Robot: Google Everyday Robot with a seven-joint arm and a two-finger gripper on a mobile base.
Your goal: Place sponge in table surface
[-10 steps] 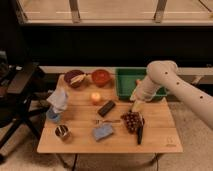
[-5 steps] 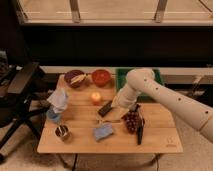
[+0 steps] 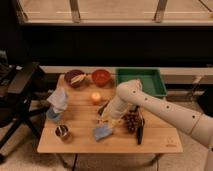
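Note:
A blue-grey sponge (image 3: 102,132) lies flat on the wooden table (image 3: 80,142), near the front middle. My gripper (image 3: 108,119) is at the end of the white arm (image 3: 150,105), which reaches in from the right. It hangs low over the table, just above and behind the sponge, and I cannot tell whether it touches it. A dark flat object (image 3: 102,108) lies partly hidden behind the gripper.
A dark bowl (image 3: 75,78), a red bowl (image 3: 101,77) and a green tray (image 3: 142,81) stand along the back. An orange fruit (image 3: 95,97), a blue-white bag (image 3: 57,101), a metal cup (image 3: 62,131), grapes (image 3: 132,121) and a black tool (image 3: 140,131) lie around. A black chair (image 3: 20,87) stands left.
The arm has swung left and down from beside the green tray to the middle of the table, ending just above the sponge. The objects on the table have not moved.

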